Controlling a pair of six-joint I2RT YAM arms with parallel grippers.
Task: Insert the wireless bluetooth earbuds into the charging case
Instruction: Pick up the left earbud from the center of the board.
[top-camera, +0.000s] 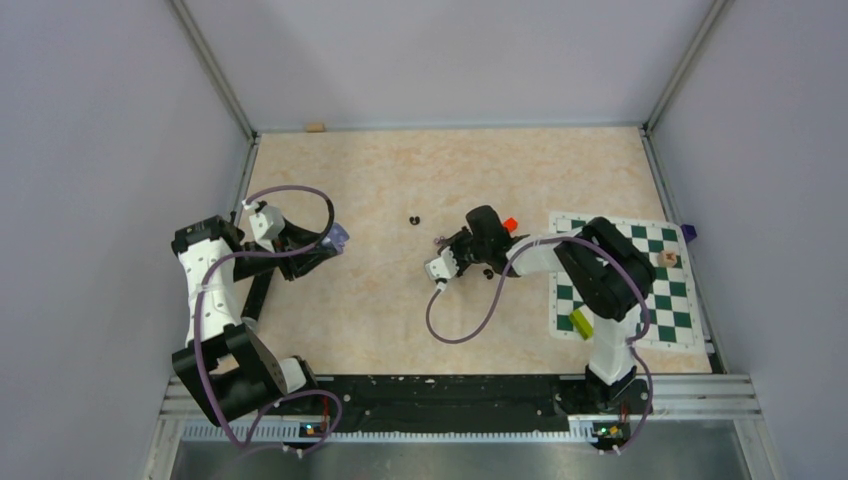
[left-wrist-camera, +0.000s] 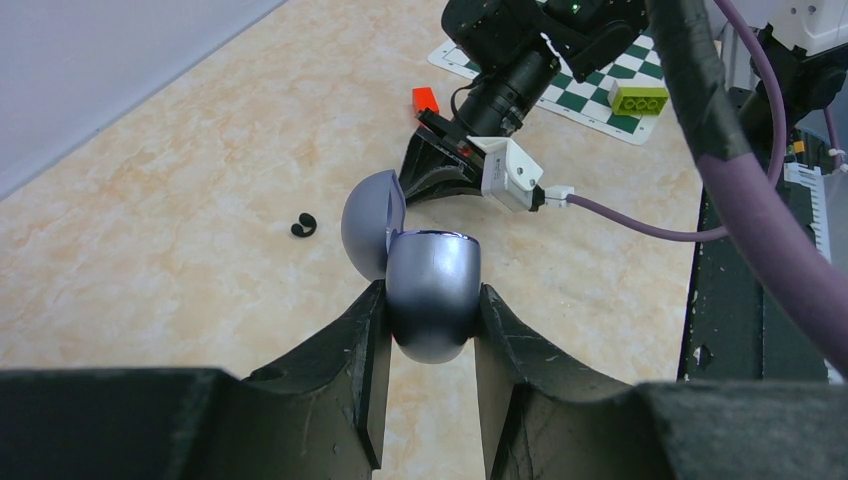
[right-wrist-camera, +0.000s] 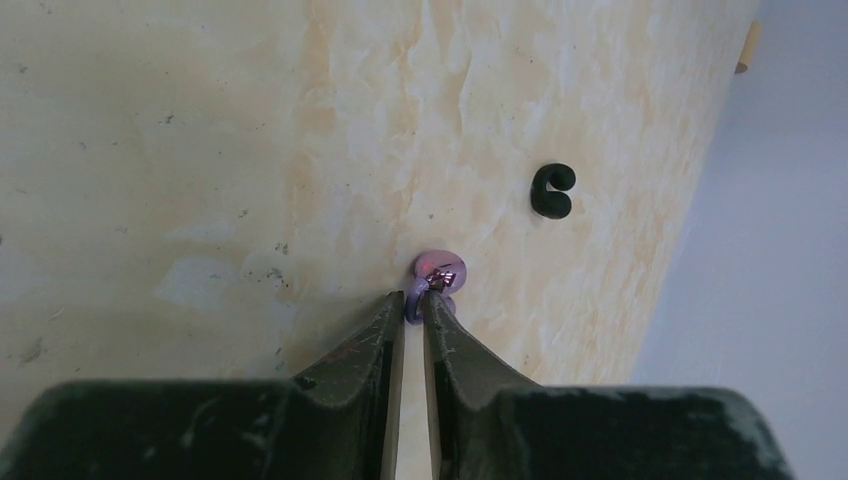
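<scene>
Lilac plastic sits in both my hands. My left gripper is clamped on the case at the centre of its wrist view, with the lid tipped open toward the upper left. My right gripper is pinched narrow on a lilac bud at the very fingertips, mid-frame. Whether the bud is clear of the table I cannot tell. A black bud lies loose, up and right of it. I judge this to be the pickup step. Next I must carry the bud across to the case, well apart at the left of the top view, and line it over its seat without losing so thin a hold.
</scene>
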